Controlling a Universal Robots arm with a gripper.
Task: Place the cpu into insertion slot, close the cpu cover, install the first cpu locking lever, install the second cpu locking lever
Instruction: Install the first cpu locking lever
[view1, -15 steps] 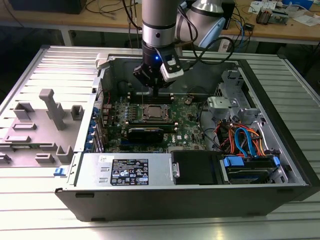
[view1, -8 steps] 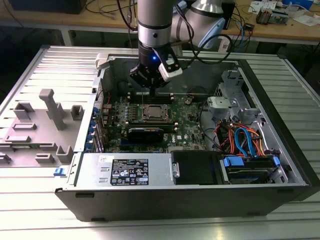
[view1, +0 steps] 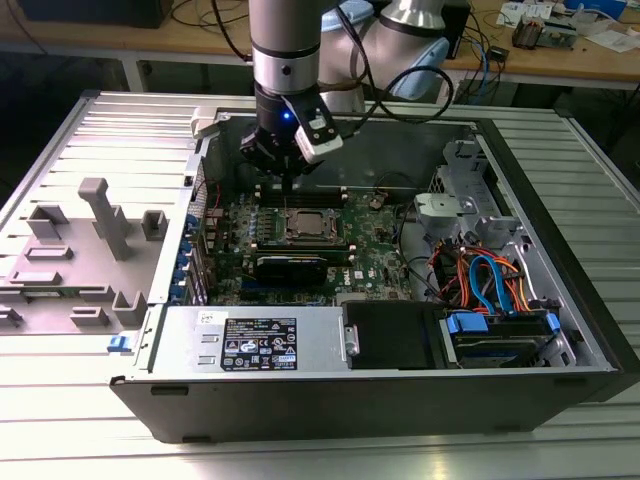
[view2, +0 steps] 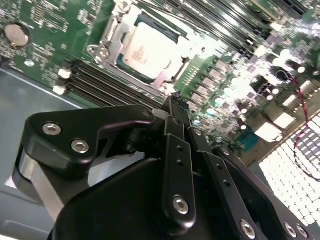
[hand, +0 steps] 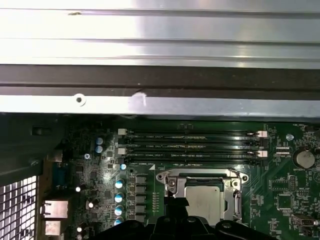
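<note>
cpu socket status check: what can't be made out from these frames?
- Exterior view: the cpu cover is too small to tell whether it is latched down.
- First wrist view: the gripper hides the near part of the cpu and of the cover.
- Second wrist view: glare washes out one side of the cover, and the gripper's body blocks the board beneath it.

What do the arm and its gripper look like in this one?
The arm is a silver-grey tube ending in a black wrist with a small blue light. A pale box sits on the wrist, and a black cable trails off. The gripper is black, with jointed links and silver screws.
</note>
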